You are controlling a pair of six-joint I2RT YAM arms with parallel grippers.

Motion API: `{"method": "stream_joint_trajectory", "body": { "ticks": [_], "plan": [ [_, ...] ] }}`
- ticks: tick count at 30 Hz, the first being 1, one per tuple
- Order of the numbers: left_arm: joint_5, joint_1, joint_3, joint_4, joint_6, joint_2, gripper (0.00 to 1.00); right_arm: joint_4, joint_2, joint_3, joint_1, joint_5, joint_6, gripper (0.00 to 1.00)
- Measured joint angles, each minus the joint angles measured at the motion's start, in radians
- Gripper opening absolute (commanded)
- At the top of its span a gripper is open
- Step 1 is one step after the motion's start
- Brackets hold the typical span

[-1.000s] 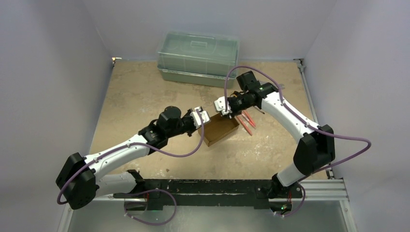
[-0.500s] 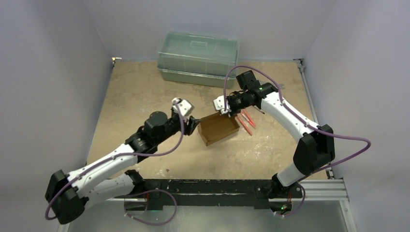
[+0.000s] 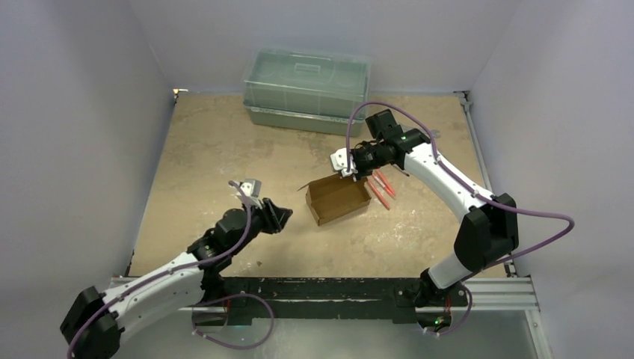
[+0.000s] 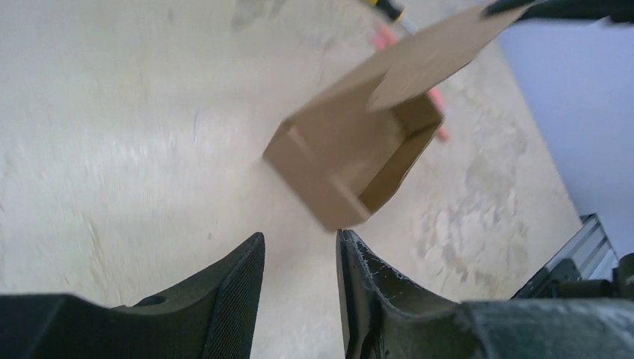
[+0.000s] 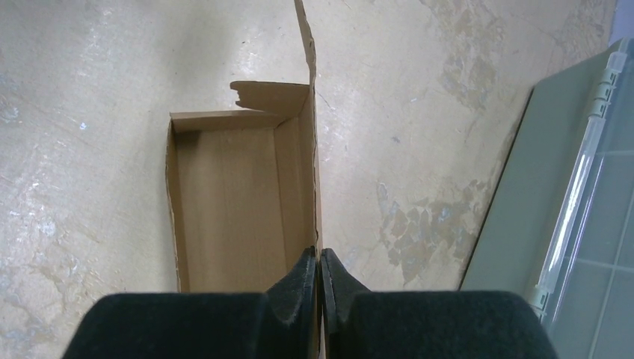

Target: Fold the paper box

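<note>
Two grippers: only the right gripper [image 3: 345, 170] is touching the paper box [image 3: 338, 199]; the left gripper [image 3: 278, 217] is hanging clear of it.
Box position: the paper box is sitting open side up near the middle of the table [image 3: 202, 149], with red-handled tools [image 3: 383, 187] lying just beside its right end and a lidded plastic container [image 3: 306, 90] standing well apart at the far edge.
Box long axis: it is running left to right across the overhead view, with the right end lying slightly farther from the arm bases.
Right gripper state: the fingers [image 5: 303, 273] are pressing together on the thin top edge of the far long wall, with the box [image 5: 232, 202] opening out beside them.
Left gripper state: the jaws are standing partly apart and are holding nothing.
Bearing from left gripper: the box [image 4: 351, 157] is lying ahead and to the right of the left gripper [image 4: 299, 239], near but apart, with one corner pointing at it.
Nearer arm: the right arm is already making contact; the left is facing the free left short end.
Judgement: the coming move is probably depending on the left gripper travelling along the long axis to that end while the right is steadying the wall.
</note>
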Motion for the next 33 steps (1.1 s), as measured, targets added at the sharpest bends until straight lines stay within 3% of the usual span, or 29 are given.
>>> {"method": "stream_joint_trajectory", "body": {
  "ticks": [4,11,19,33],
  "plan": [
    [0.045,0.000,-0.074,0.109,-0.095,0.174,0.38,0.009,-0.005,-0.010,0.000,-0.002,0.005,0.06],
    [0.099,0.000,-0.033,0.313,-0.160,0.447,0.37,0.014,-0.013,-0.016,0.000,-0.003,0.015,0.06],
    [0.076,0.000,0.007,0.378,-0.200,0.502,0.36,0.015,-0.015,-0.023,0.000,-0.010,0.017,0.06],
    [0.045,-0.001,0.084,0.439,-0.227,0.671,0.26,0.017,-0.015,-0.027,0.000,-0.026,0.021,0.05]
  ]
}}
